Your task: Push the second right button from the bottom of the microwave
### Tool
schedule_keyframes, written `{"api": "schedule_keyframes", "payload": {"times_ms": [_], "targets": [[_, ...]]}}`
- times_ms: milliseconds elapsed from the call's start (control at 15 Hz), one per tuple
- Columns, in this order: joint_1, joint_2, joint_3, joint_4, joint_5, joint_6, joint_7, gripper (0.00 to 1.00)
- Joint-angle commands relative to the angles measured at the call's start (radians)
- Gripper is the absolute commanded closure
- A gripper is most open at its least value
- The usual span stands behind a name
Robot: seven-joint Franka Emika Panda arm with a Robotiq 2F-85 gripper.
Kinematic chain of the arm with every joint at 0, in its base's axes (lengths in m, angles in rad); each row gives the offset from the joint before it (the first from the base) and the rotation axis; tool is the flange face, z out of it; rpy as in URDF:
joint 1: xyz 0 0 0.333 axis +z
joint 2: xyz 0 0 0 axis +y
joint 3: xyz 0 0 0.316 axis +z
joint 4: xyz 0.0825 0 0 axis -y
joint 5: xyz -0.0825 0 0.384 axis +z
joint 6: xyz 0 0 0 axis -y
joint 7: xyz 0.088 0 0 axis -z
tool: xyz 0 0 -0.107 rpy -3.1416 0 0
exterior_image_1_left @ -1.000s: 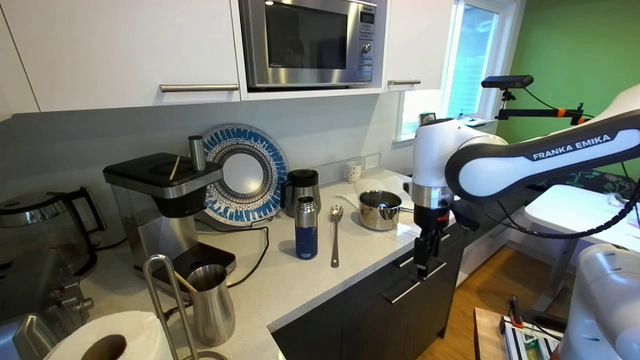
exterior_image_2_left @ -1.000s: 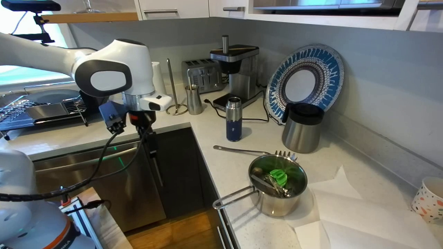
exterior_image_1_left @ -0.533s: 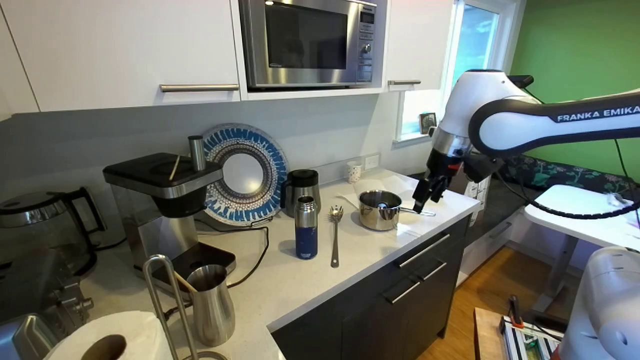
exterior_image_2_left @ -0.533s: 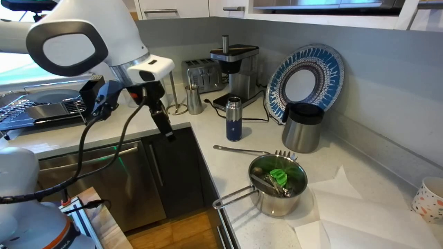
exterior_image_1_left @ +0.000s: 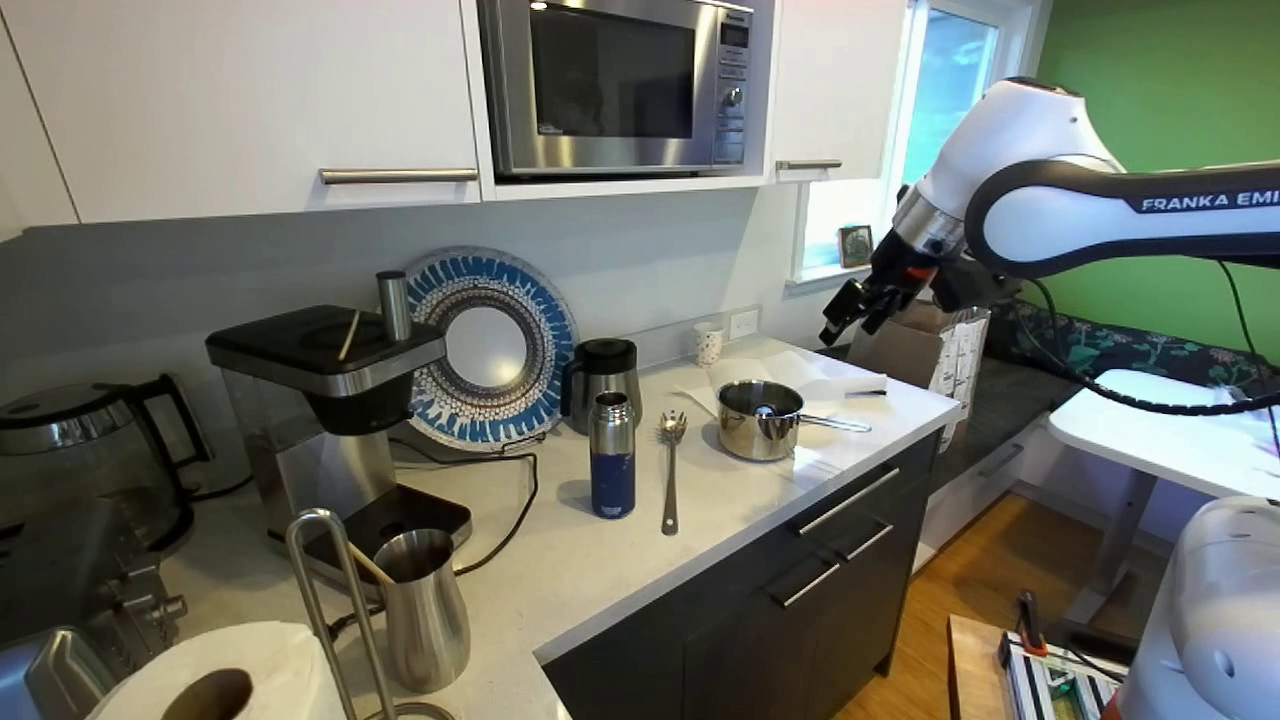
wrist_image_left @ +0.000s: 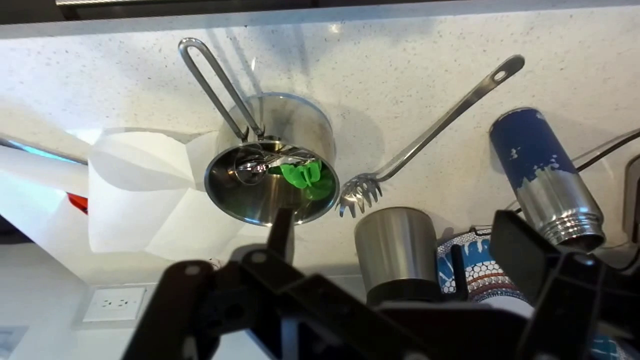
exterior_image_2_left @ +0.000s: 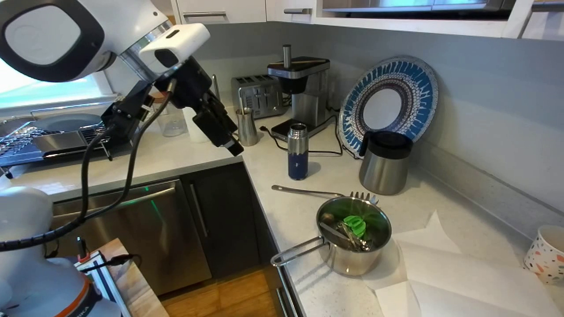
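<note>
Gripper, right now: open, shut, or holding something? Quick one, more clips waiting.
Gripper: open, fingers spread well apart in the wrist view, holding nothing.

Saucepan (exterior_image_2_left: 352,262), bottle (exterior_image_2_left: 298,152), jug (exterior_image_2_left: 384,169) on counter (exterior_image_2_left: 288,218)

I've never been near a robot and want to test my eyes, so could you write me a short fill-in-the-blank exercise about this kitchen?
1. As seen in an exterior view, the control strip is on the ______ side of the microwave.
2. The lower part of the steel bottle is coloured ______.
3. The brightly coloured item inside the pot is ______.
4. In the wrist view, the gripper is not shut but ______.

Missing words: right; blue; green; open.
</note>
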Motion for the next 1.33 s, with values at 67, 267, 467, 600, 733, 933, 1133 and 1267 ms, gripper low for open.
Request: {"api": "schedule_keyframes", "payload": {"times_ms": [67,267,467,600,733,933,1133,1267], "targets": [[0.005,0.001,-0.002,0.002,-0.004,-0.003,0.008,0.00],[0.005,0.001,-0.002,0.002,-0.004,-0.002,0.009,0.00],[0.000,0.026,-0.018,0.016,0.003,0.084,0.023,0.00],[-0.027,0.048,-0.020,0.032,-0.009,0.186,0.044,0.00],[-0.056,0.071,-0.020,0.046,-0.016,0.304,0.060,0.00],[-0.103,0.112,-0.017,0.074,-0.015,0.475,0.061,0.00],[-0.167,0.166,-0.006,0.126,-0.013,0.613,0.076,0.00],[-0.179,0.204,-0.017,0.170,0.003,0.691,0.061,0.00]]}}
